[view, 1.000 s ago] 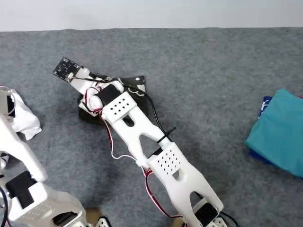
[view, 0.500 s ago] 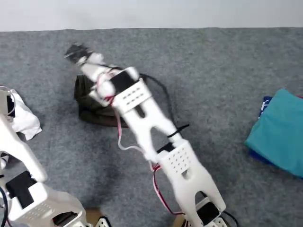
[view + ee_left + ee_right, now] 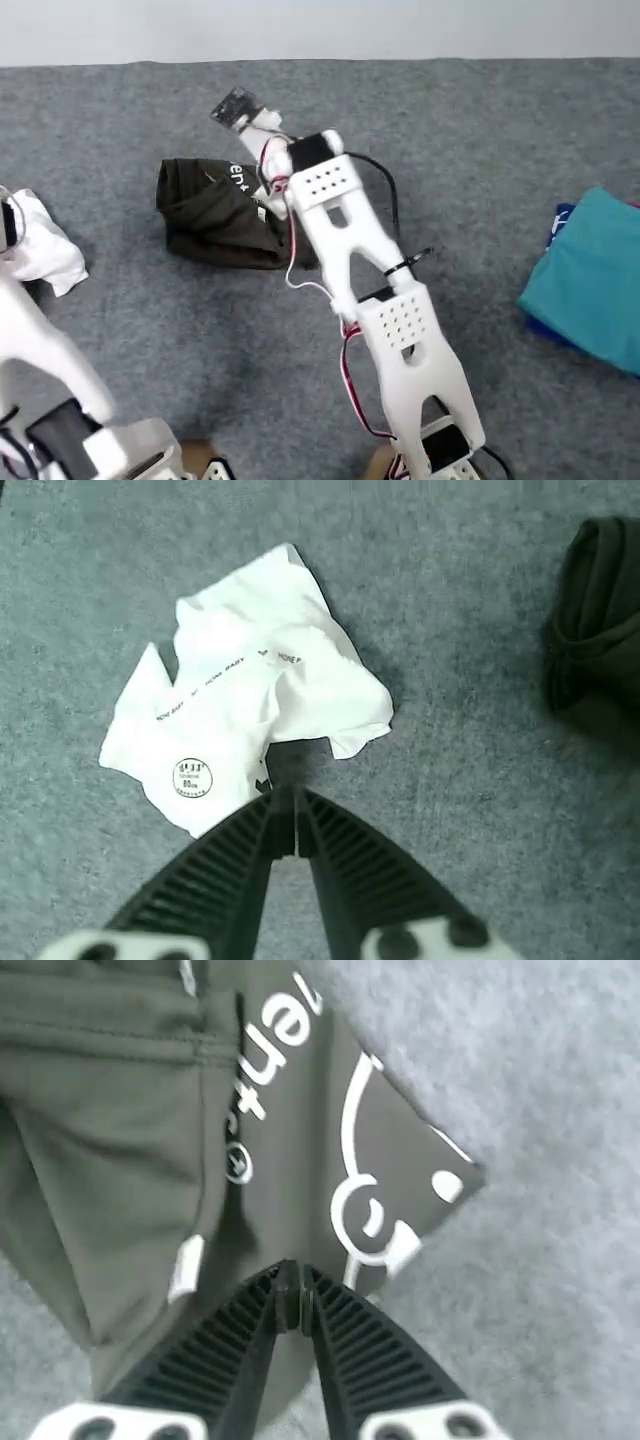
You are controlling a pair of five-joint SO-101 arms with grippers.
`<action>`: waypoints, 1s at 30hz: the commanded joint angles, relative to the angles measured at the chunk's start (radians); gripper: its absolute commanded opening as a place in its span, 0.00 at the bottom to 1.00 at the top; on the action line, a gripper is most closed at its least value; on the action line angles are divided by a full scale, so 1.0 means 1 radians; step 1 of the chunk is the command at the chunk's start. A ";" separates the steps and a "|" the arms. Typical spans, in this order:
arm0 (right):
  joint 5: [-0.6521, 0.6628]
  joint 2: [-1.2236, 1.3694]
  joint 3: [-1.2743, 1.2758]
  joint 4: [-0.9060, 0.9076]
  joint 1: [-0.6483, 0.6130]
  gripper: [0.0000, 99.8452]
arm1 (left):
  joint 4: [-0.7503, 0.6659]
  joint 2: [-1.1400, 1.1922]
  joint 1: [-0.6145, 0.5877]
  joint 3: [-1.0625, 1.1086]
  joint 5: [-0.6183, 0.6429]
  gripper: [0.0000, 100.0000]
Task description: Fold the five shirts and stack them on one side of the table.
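Hovering over the dark shirt (image 3: 130, 1140), whose edges run out of frame, the right gripper (image 3: 290, 1295) has its fingers (image 3: 245, 1335) together; the left gripper (image 3: 296, 825) likewise, with the white shirt (image 3: 250, 680) just beyond its tips.

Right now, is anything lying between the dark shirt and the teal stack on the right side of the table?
Nothing visible lies on the grey table between the dark shirt and the teal stack. Only the right arm stands over that side of the shirt, with the right gripper above the fabric.
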 commanded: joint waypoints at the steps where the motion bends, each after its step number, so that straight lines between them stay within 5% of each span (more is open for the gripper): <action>1: 0.012 0.021 -0.008 -0.016 -0.084 0.01 | 0.023 -0.084 0.000 0.019 0.008 0.02; 11: 0.012 0.022 -0.284 0.165 -0.312 0.01 | 0.017 -0.210 -0.204 0.058 0.038 0.02; 16: 0.012 0.035 -0.499 0.254 -0.248 0.01 | 0.017 -0.224 -0.267 0.059 0.035 0.02; 22: 0.014 0.047 -0.356 0.110 -0.128 0.01 | 0.020 -0.224 -0.275 0.059 0.035 0.02; 30: 0.006 0.130 -0.261 -0.031 -0.116 0.06 | 0.023 -0.224 -0.276 0.059 0.035 0.02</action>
